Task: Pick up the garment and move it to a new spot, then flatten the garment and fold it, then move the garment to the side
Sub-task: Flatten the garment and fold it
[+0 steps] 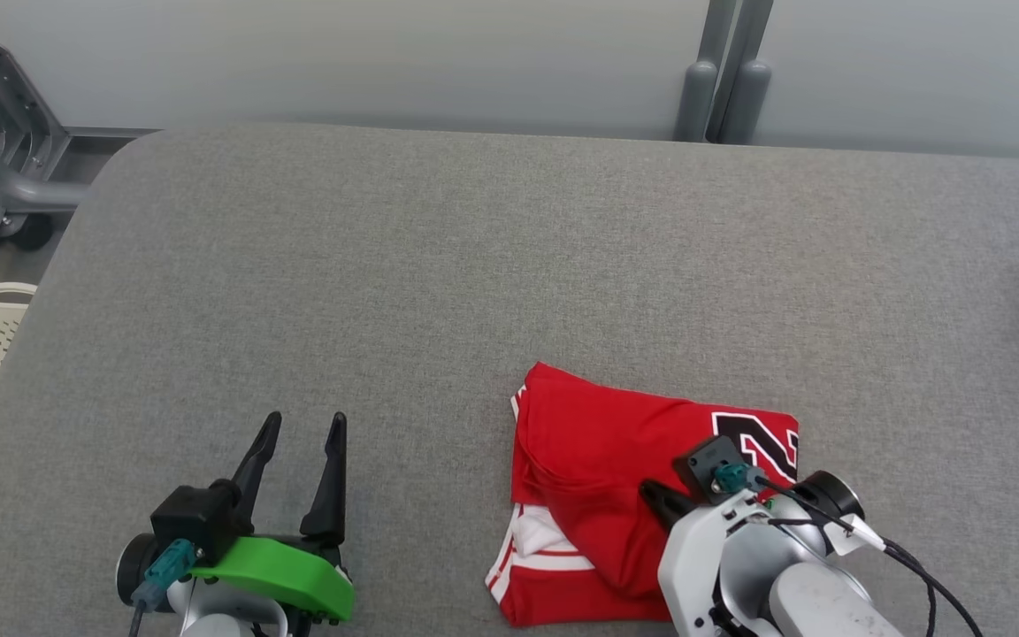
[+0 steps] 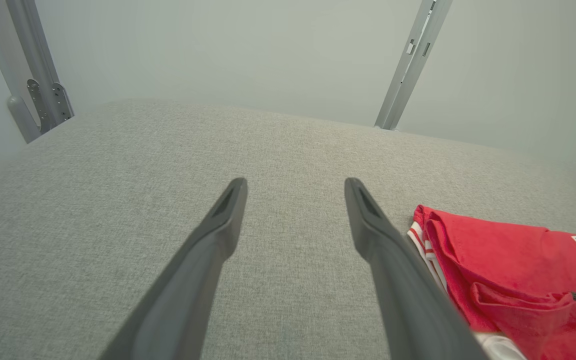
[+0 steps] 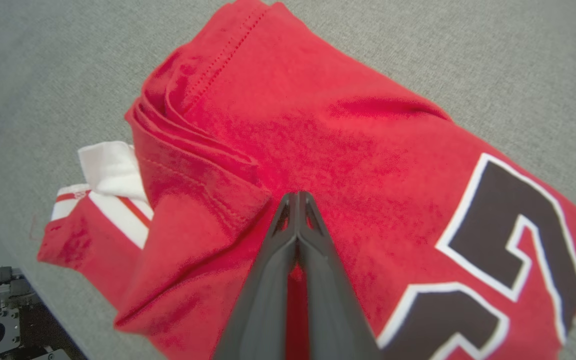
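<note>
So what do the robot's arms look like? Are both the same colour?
Not quite. Each has two long, dark, pointed fingers and a teal plug. The left end effector wears a bright green cover; the right end effector sits on a pale grey arm with black cables trailing off.

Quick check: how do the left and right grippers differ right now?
The left gripper is open, fingers spread; the right gripper is shut, fingers together. The left is over bare grey table, beside the red garment; the right has its tips on the garment, though whether it pinches cloth isn't clear. Both have two long dark fingers.
</note>
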You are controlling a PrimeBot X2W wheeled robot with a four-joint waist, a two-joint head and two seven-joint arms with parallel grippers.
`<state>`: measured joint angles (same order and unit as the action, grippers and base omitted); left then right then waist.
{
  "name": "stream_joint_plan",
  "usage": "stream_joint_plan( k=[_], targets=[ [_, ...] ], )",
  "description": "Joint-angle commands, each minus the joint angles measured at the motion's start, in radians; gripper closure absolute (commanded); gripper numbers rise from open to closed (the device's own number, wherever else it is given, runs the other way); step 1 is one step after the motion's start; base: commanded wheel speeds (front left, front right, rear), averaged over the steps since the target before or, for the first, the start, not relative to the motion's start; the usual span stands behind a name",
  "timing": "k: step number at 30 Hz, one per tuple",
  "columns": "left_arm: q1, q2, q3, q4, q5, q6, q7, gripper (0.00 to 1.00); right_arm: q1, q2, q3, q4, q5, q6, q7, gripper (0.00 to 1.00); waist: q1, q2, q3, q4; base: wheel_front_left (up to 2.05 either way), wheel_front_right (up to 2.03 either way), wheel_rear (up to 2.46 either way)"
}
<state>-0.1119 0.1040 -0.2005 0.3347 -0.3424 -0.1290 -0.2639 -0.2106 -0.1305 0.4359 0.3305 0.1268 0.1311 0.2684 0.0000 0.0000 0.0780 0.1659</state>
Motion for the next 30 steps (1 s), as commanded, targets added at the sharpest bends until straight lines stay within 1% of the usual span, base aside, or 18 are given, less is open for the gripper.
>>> stream_joint_plan(
  k=[1, 5, 10, 17, 25, 29, 30],
  targets=[
    [0.010, 0.003, 0.003, -0.002, -0.006, -0.002, -0.001, 0.00, -0.016, 0.006, 0.015, 0.014, 0.010, -0.001, -0.011, 1.00, 0.0000, 0.0000, 0.001, 0.001, 0.00, 0.00, 0.00],
    [0.006, 0.000, 0.005, -0.001, -0.005, -0.002, -0.001, 0.00, -0.036, 0.025, 0.072, 0.045, 0.041, -0.001, -0.012, 1.00, 0.0000, 0.0000, 0.007, 0.007, 0.00, 0.00, 0.00],
    [-0.002, -0.002, 0.008, 0.000, -0.001, -0.002, -0.001, 0.00, -0.045, 0.040, 0.162, 0.037, 0.074, -0.001, 0.003, 1.00, 0.0000, 0.0000, 0.009, 0.011, 0.00, 0.00, 0.00],
    [-0.003, -0.006, 0.010, 0.000, -0.002, -0.002, -0.001, 0.00, -0.061, 0.059, 0.250, 0.057, 0.082, -0.001, 0.016, 1.00, 0.0000, 0.0000, 0.011, 0.009, 0.00, 0.00, 0.00],
    [-0.007, -0.008, 0.009, 0.002, -0.005, -0.002, -0.001, 0.00, -0.076, 0.072, 0.303, 0.094, 0.096, -0.001, 0.005, 1.00, 0.0000, 0.0000, 0.012, 0.016, 0.00, 0.00, 0.00],
    [0.001, -0.007, 0.022, -0.004, 0.000, -0.002, -0.001, 0.00, -0.099, 0.076, 0.277, 0.057, 0.103, -0.001, -0.009, 1.00, 0.0000, 0.0000, 0.010, 0.011, 0.00, 0.00, 0.00],
    [0.003, -0.007, 0.025, -0.005, 0.003, -0.002, -0.001, 0.00, -0.101, 0.076, 0.265, 0.042, 0.104, -0.001, -0.007, 0.87, 0.0000, 0.0000, 0.009, 0.009, 0.00, 0.00, 0.00]
  ],
)
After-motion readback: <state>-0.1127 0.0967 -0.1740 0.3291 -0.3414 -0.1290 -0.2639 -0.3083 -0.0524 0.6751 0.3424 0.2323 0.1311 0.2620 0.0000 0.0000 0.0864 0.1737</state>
